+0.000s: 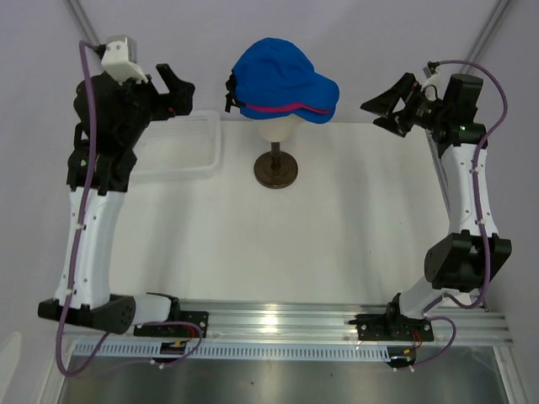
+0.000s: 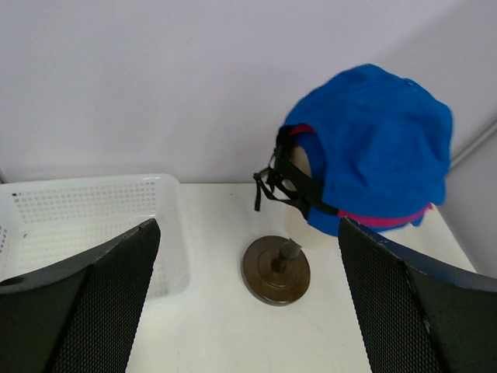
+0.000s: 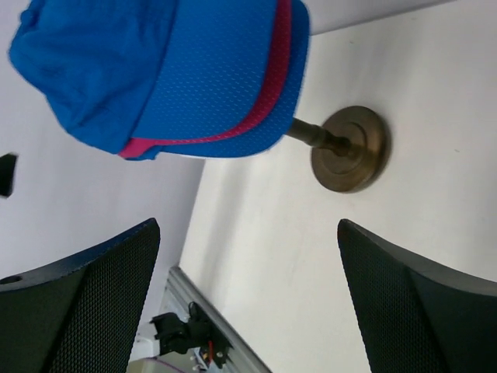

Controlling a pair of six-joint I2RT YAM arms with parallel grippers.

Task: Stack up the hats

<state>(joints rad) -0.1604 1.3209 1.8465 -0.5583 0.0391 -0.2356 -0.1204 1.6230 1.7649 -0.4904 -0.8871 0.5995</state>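
Atop mannequin head (image 1: 271,130) sit stacked hats (image 1: 282,76); left gripper (image 1: 179,91), right gripper (image 1: 383,105) agape.

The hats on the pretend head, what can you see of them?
The hats sit stacked on the cream mannequin head: bright blue on top, a magenta cap showing only as a thin stripe beneath, and blue again below it. The fabric looks soft and finely meshed. Their brims curve toward the right arm's side; black adjuster straps hang at the back. Nothing else touches them.
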